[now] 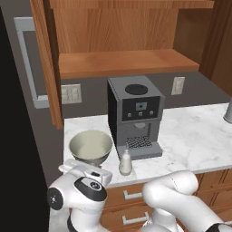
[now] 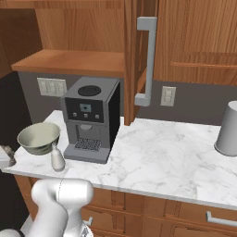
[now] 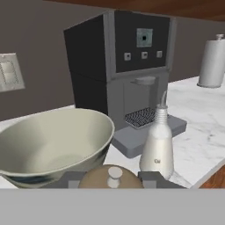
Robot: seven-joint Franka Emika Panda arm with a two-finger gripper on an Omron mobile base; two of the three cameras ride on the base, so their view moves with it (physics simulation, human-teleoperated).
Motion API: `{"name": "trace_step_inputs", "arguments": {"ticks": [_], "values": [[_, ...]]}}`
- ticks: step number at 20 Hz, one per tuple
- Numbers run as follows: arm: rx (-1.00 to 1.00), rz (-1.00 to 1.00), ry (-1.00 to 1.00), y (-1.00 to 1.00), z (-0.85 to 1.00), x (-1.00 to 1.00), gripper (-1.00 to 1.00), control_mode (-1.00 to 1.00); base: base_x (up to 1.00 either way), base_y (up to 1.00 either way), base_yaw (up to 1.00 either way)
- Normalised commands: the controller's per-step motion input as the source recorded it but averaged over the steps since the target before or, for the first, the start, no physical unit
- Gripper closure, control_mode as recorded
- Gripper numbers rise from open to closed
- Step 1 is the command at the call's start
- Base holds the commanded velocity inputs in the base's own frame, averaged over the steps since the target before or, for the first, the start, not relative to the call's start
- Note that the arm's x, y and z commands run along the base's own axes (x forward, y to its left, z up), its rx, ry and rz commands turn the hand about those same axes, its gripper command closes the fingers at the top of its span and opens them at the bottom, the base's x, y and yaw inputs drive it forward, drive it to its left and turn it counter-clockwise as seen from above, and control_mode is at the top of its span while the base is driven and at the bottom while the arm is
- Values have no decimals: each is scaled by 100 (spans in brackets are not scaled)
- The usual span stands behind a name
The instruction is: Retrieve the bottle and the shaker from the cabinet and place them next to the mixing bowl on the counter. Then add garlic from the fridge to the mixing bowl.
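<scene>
The brown shaker [image 3: 113,176], knob up, sits clamped between the gripper [image 3: 112,180] fingers just before the mixing bowl [image 3: 52,145] and white bottle [image 3: 157,143] (already standing on the marble counter [image 1: 195,136]), so lower it upright into the gap between them without nudging either.

- A dark grey wall [image 1: 90,97] is seen behind a coffee machine [image 1: 134,115].
- White outlets [image 1: 178,85] are set in the wall on both sides of the machine.
- Wooden drawers [image 2: 194,215] with silver handles are fitted below it.
- A grey canister [image 2: 229,129] stands well to the right of the machine.
</scene>
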Motion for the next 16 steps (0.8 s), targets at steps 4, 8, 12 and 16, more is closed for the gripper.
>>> {"name": "trace_step_inputs", "arguments": {"ticks": [4,8,12,16], "values": [[0,0,0,11,-21,28,100,-100,0,0,0],[0,0,0,18,-23,20,100,-100,0,0,0],[0,0,0,19,-26,16,100,-100,0,0,0],[0,0,0,15,-26,14,100,-100,0,0,0]]}}
